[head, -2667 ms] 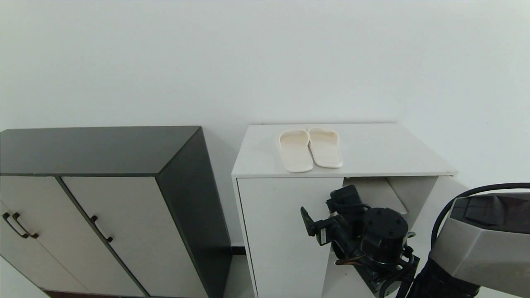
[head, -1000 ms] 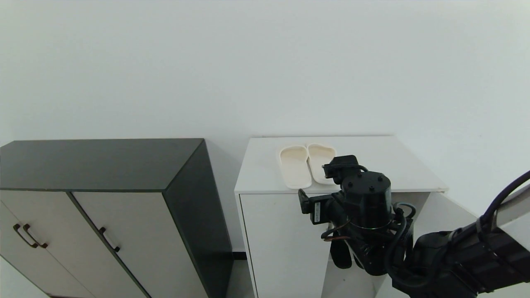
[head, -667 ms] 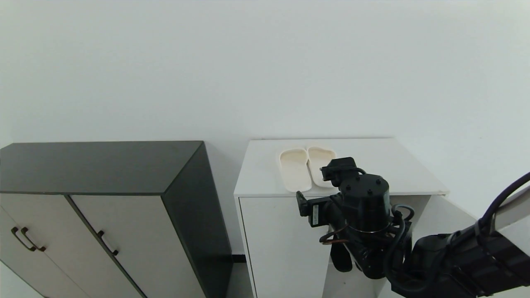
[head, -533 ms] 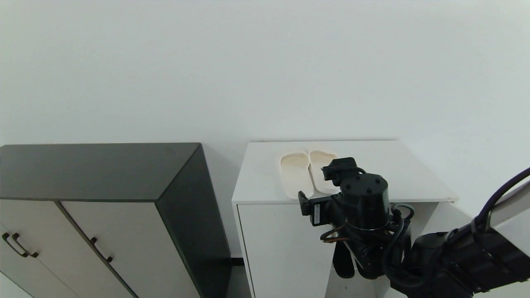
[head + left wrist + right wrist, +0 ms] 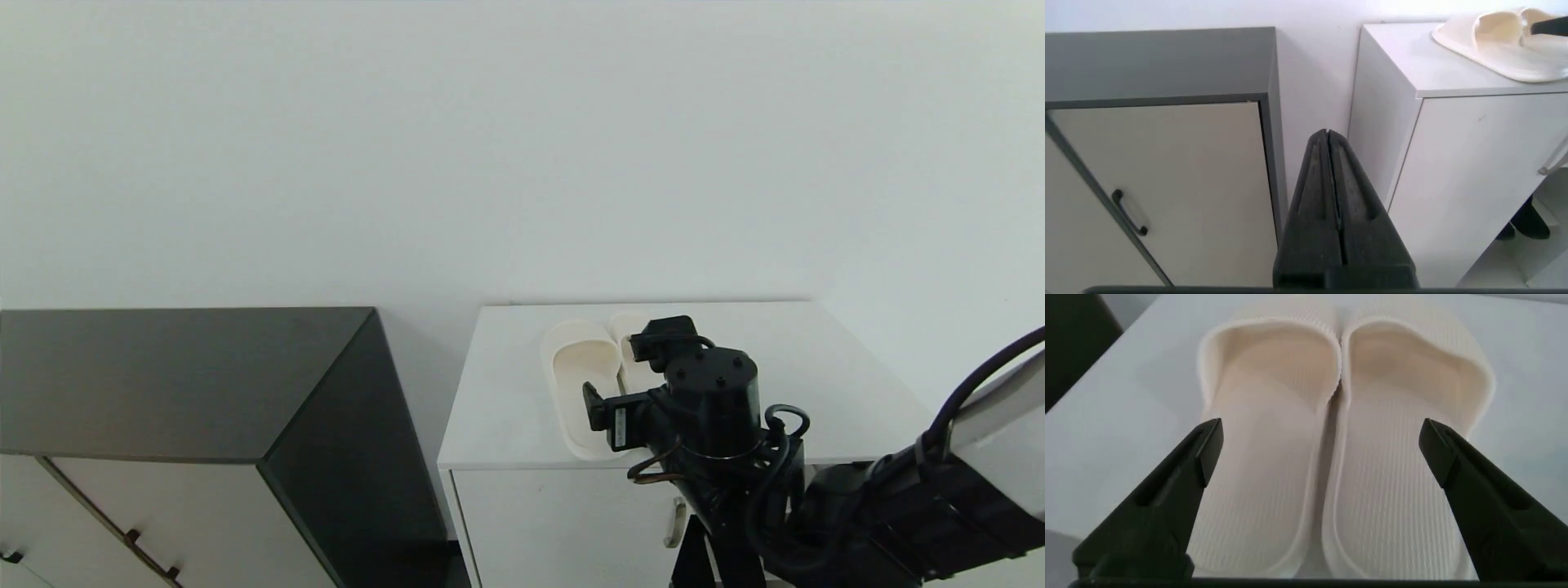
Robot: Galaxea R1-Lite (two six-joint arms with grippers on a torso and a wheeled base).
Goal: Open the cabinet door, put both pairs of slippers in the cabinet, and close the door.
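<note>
Right gripper (image 5: 1320,433) has risen from below to the white cabinet top (image 5: 506,408), jaws spread wide before the cream slippers (image 5: 1396,457) lying side by side there. Judged: pickup of this pair comes next.

- Plain white wall (image 5: 522,147) right across the back, evenly lit, nothing hung on it.
- Over on the left, a dark cabinet (image 5: 180,376) stands back against that wall, with a matte dark grey top and a darker side panel.
- Its front is paler: flat off-white doors (image 5: 1159,188), shut, framed by the dark edge of the carcass.
- There's a slim black handle (image 5: 1129,212) on the nearer door, a plain bar set upright.
- Just beside it to the right, a white cabinet (image 5: 506,425), top and side both white.
- A narrow gap runs between the two, and the wall behind it lies in soft shadow.
- Light is soft and diffuse, with a faint sheen on the dark top.
</note>
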